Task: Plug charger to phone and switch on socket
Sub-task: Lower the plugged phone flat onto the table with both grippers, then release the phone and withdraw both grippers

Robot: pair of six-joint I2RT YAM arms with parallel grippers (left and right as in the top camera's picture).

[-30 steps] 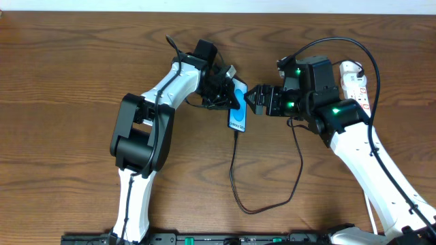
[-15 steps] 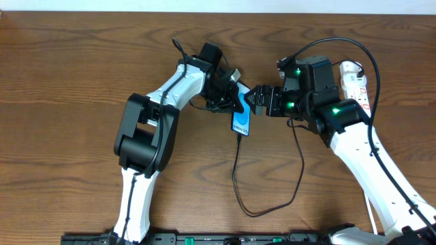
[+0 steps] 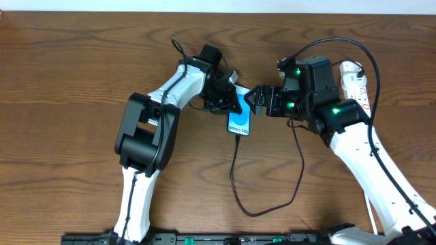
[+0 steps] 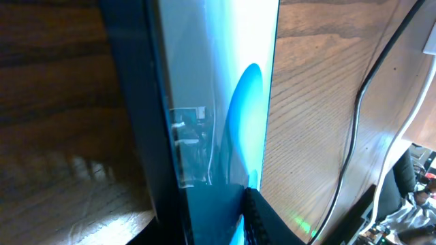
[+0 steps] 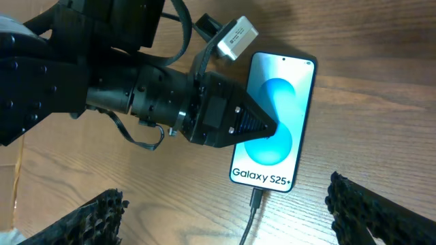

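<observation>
Phone (image 3: 240, 121), charger (image 3: 235, 170) plugged into its near end, now lying flatter on the table (image 3: 68, 82) than a second ago.
Left gripper (image 3: 234, 102) is resting fingers on the blue screen, grip impossible to tell; right gripper (image 3: 256, 97) is hovering beside it, spread wide, empty; socket (image 3: 357, 82) is lying far right.

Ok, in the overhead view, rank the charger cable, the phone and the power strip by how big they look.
1. Charger cable: longest by far, though thin.
2. Phone and power strip: unranked; both are partly hidden and their visible parts look alike.
</observation>
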